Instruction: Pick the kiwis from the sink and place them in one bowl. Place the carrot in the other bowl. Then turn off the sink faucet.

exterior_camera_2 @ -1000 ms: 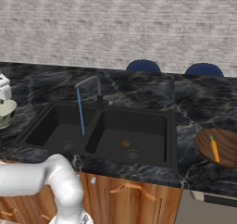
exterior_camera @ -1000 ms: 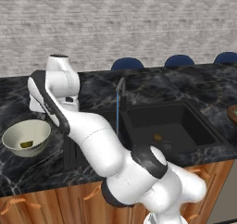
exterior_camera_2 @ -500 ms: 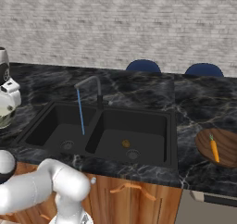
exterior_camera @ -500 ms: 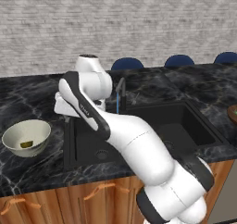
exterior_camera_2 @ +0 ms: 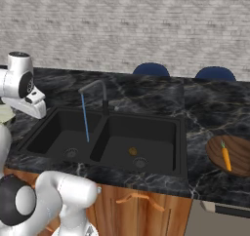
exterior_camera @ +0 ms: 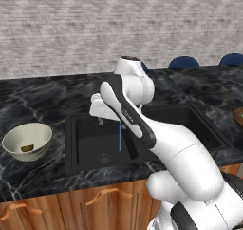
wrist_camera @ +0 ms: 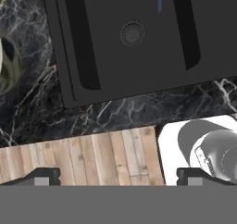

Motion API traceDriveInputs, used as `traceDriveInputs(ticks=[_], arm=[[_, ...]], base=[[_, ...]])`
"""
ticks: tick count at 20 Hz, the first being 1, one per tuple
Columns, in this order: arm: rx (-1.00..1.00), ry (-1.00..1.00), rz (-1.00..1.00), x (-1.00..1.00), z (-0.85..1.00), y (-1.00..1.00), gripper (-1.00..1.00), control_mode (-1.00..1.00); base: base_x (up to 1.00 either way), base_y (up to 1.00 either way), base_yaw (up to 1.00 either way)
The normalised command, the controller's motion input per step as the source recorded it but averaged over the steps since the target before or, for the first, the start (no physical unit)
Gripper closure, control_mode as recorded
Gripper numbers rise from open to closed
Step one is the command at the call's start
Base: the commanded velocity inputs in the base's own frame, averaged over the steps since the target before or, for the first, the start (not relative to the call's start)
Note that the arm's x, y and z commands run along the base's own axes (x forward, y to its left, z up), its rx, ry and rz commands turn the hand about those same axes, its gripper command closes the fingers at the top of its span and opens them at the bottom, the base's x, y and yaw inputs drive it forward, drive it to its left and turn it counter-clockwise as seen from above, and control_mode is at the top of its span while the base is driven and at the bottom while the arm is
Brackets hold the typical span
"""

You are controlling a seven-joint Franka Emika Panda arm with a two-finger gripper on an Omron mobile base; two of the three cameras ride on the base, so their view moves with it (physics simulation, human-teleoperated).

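While one kiwi (exterior_camera: 27,148) is lying in the white bowl (exterior_camera: 27,139), you are hovering the empty, spread gripper (wrist_camera: 118,176) with a brown kiwi (exterior_camera_2: 133,151) waiting and water (exterior_camera_2: 85,117) running.

You can count two kiwis, one yellow-green (exterior_camera: 27,148) and one brown (exterior_camera_2: 133,151), one carrot (exterior_camera_2: 226,157), two bowls, one off-white (exterior_camera: 27,141) and one brown (exterior_camera_2: 232,155), one double-basin sink (exterior_camera_2: 117,140), one faucet (exterior_camera_2: 97,94), three blue chair backs (exterior_camera_2: 152,69).
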Motion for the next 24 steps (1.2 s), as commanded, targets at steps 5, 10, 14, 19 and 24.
traceDriveInputs(ticks=[5,10,14,19,24], arm=[[0.0,-0.12,0.09,-0.01,0.0,-0.85,-1.0,-1.0],[0.02,-0.1,0.14,0.0,0.0,-0.83,-1.0,-1.0],[0.04,-0.1,0.18,0.0,0.0,-0.79,-1.0,-1.0],[0.01,-0.08,0.2,0.01,0.0,-0.8,-1.0,-1.0],[0.0,0.0,0.16,0.02,0.0,-0.77,-1.0,-1.0]], base=[[0.0,0.0,0.0],[0.0,0.0,0.0],[0.0,0.0,0.0],[0.0,0.0,0.0],[0.0,0.0,0.0]])
